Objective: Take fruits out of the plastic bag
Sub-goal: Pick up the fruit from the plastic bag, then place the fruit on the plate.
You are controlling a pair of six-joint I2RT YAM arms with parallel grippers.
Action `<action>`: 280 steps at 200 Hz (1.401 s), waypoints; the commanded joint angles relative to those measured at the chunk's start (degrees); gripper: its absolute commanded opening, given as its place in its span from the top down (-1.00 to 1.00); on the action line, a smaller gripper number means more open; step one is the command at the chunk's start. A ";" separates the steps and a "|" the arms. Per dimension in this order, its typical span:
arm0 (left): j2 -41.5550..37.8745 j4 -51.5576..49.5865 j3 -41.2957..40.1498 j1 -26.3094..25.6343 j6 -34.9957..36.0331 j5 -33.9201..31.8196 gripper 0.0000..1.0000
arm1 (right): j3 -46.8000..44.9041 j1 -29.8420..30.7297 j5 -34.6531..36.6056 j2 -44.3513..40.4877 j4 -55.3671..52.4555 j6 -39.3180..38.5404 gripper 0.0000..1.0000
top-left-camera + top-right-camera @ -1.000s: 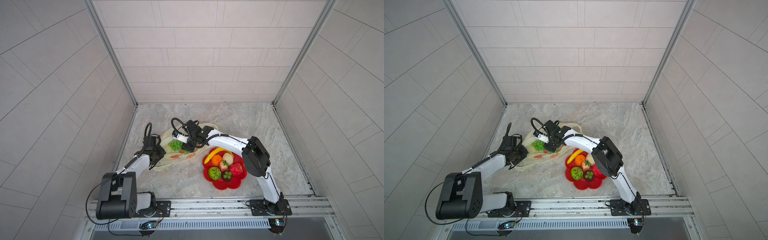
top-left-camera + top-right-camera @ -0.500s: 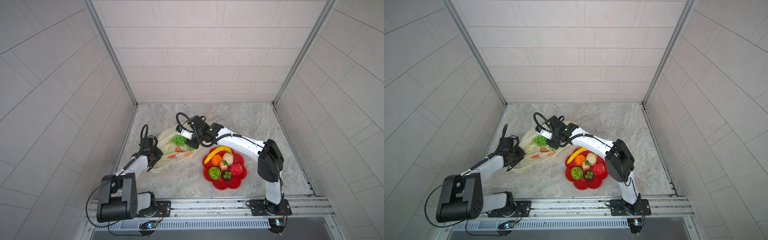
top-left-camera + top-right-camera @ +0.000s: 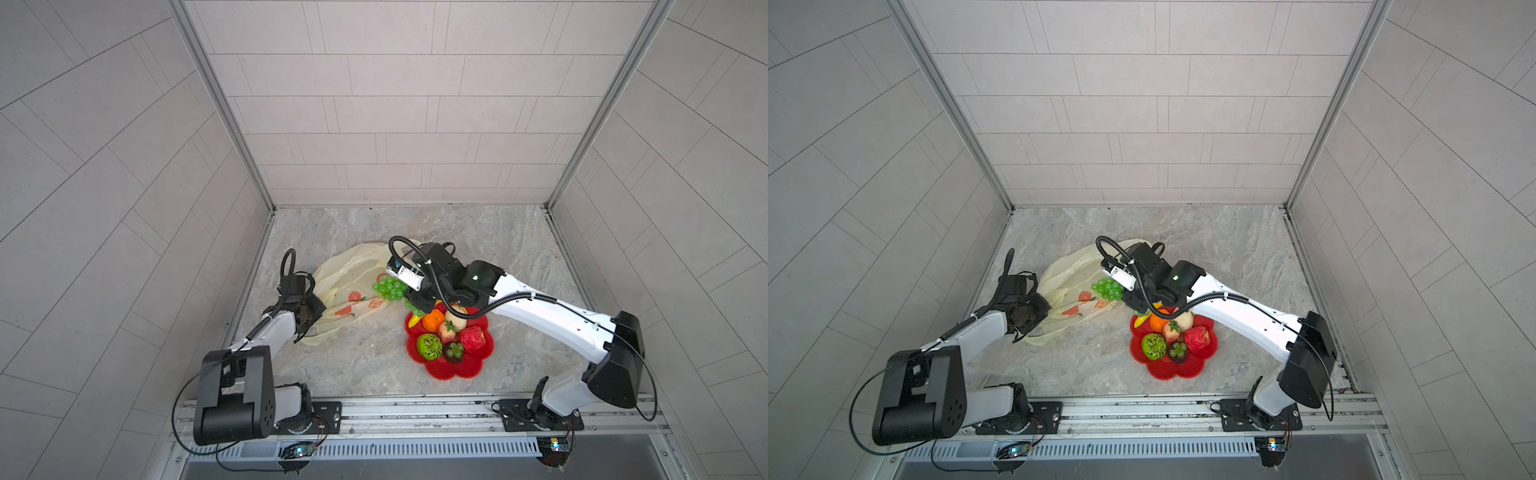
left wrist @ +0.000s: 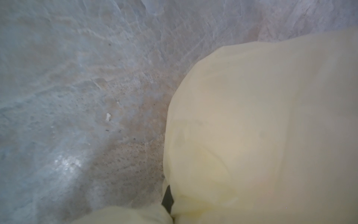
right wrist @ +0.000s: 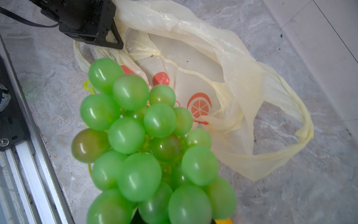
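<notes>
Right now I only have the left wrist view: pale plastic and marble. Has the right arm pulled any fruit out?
Observer: Yes. The right jaws hold the green grape bunch, out of the plastic bag.
Operator: Where should it go?
Observer: A red flower-shaped plate beside the bag already carries an orange and a red fruit.
Operator: Anything left inside?
Observer: The right wrist view shows the bag open with only orange prints; the grape bunch hides part.
</notes>
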 commanded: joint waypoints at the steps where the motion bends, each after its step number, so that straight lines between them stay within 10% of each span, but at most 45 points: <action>1: -0.47 -0.95 -0.63 0.48 -0.20 0.62 0.86 | -3.27 1.42 4.32 -5.71 -3.70 5.12 0.46; 52: -1.36 -1.23 -0.93 0.57 -0.22 0.60 0.84 | -12.45 7.58 14.41 -13.36 -7.77 13.19 0.49; 280: 0.69 -0.27 -1.17 0.65 0.05 0.19 0.84 | -28.95 17.55 15.42 -13.25 4.38 23.71 0.48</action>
